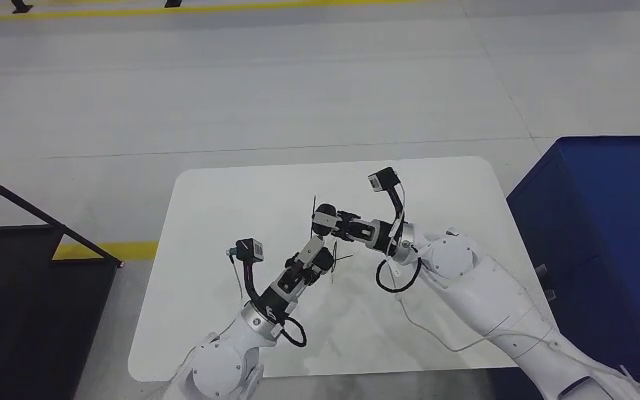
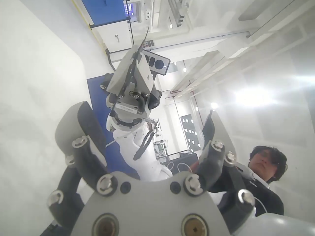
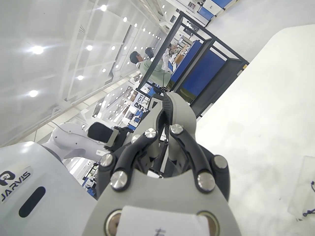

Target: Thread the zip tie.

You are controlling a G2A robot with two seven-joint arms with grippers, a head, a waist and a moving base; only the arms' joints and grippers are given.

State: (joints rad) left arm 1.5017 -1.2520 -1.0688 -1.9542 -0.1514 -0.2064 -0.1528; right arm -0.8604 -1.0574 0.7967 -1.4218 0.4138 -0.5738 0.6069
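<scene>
A thin black zip tie point(image 2: 130, 71) is pinched between the fingers of my right gripper point(image 3: 165, 95), which is shut on it. In the right wrist view the ribbed strap point(image 3: 167, 114) runs along the gap between the closed fingers. From above, the right gripper point(image 1: 323, 218) hovers over the middle of the white table point(image 1: 220, 230), and the tie's end point(image 1: 314, 203) sticks out past it. My left gripper point(image 2: 147, 119) is open and holds nothing. It sits just in front of the right gripper, facing it, and appears in the top view as the left gripper point(image 1: 316, 256).
A blue cabinet point(image 1: 590, 230) stands off the table's right edge. A dark frame point(image 1: 55, 235) stands to the left. A clear plastic bag point(image 3: 305, 185) lies on the table near the right arm. The far half of the table is bare white surface.
</scene>
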